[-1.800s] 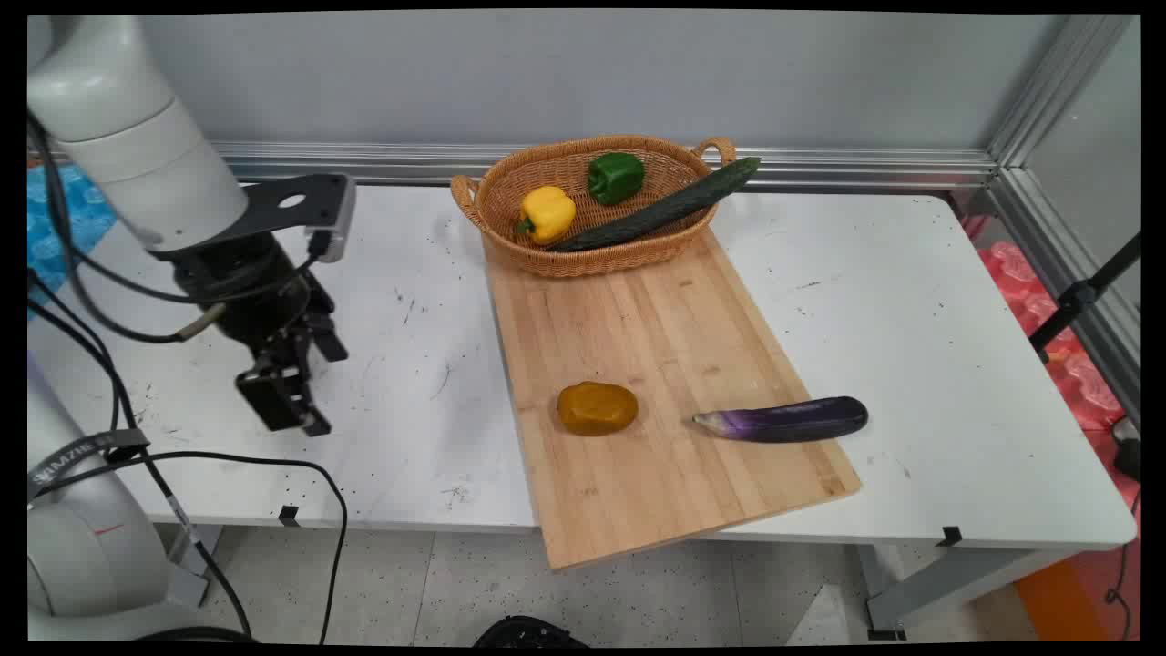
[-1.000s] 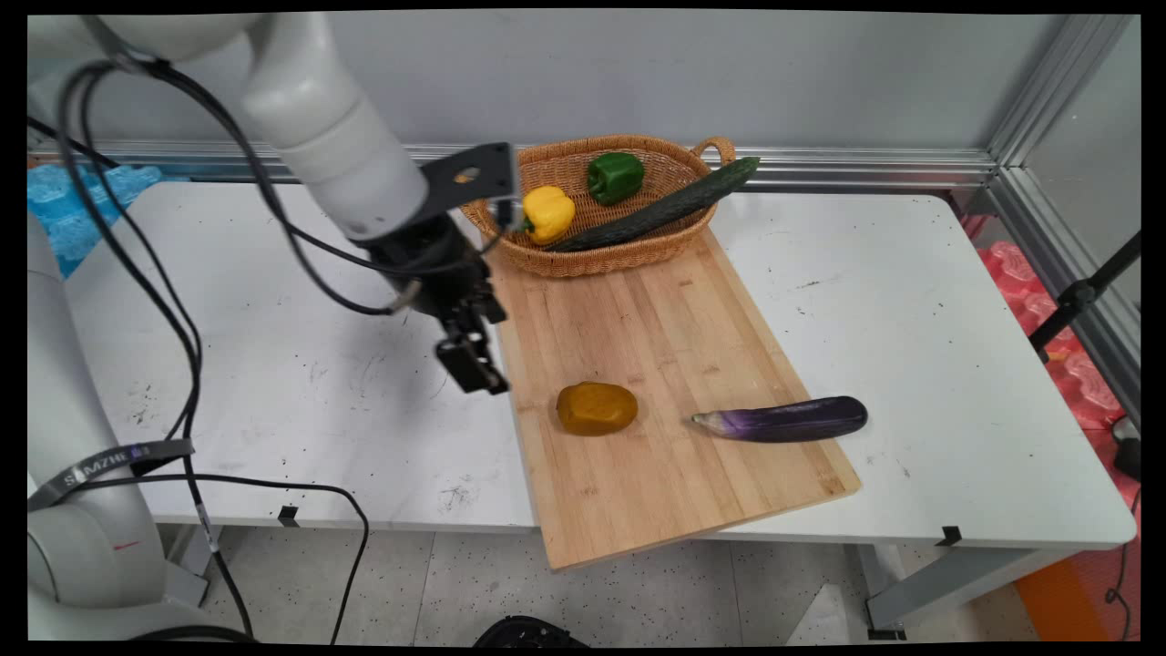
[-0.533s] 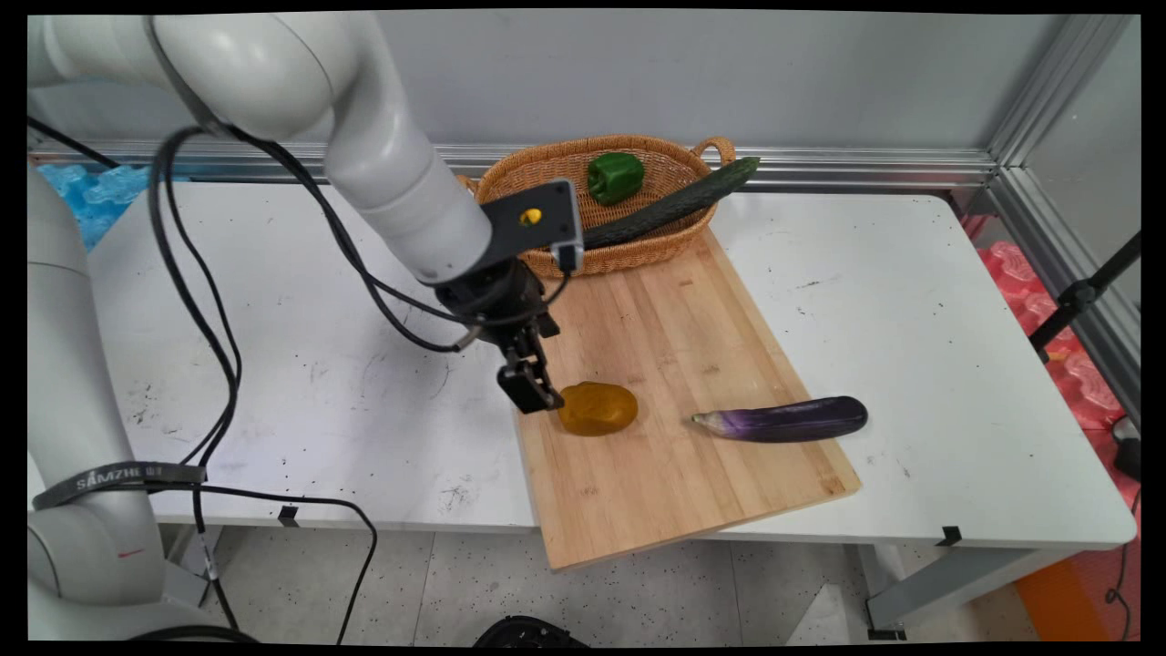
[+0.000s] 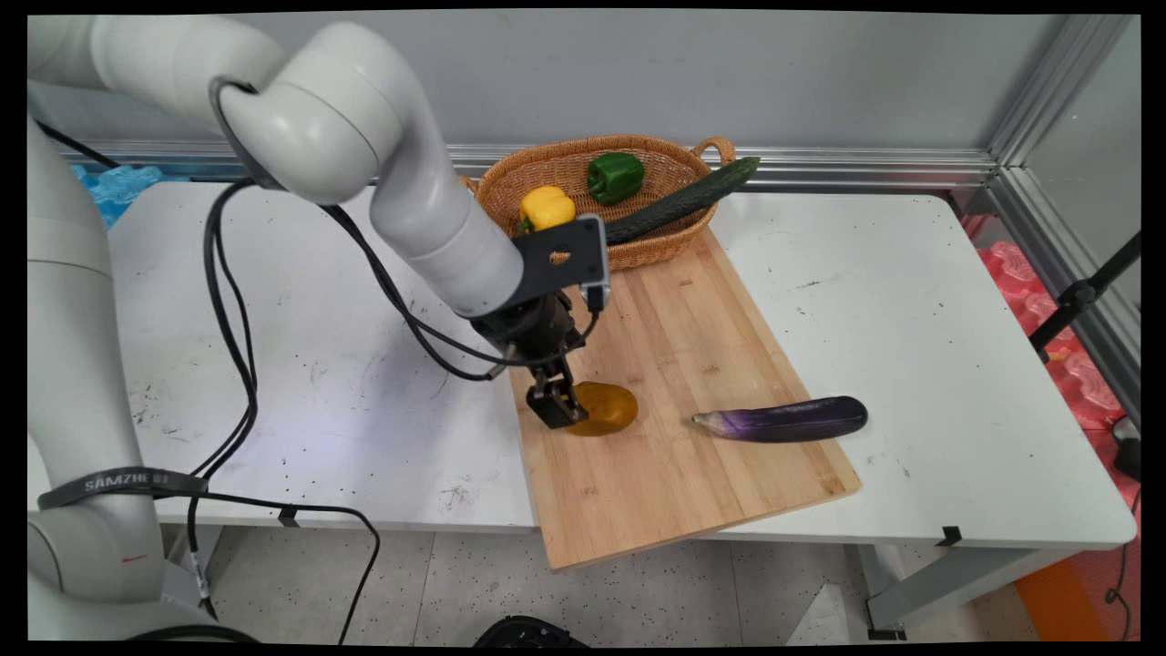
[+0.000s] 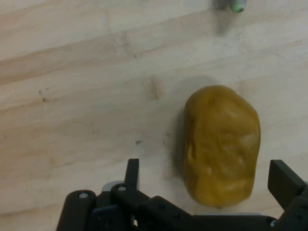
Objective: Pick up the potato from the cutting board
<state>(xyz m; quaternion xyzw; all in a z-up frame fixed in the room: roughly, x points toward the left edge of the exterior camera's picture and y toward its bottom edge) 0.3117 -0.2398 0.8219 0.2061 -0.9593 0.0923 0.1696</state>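
The gripper (image 4: pixel 563 407) is hanging with jaws apart over the brown potato (image 4: pixel 603 408) on the cutting board (image 4: pixel 674 346), apparently not touching it; an eggplant (image 4: pixel 782 420) is lying to its right.

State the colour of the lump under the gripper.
The lump is mustard-brown, dark yellow; the hand view shows it best.

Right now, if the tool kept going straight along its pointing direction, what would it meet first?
Most likely the potato on the cutting board: it lies between the open tool's fingers.
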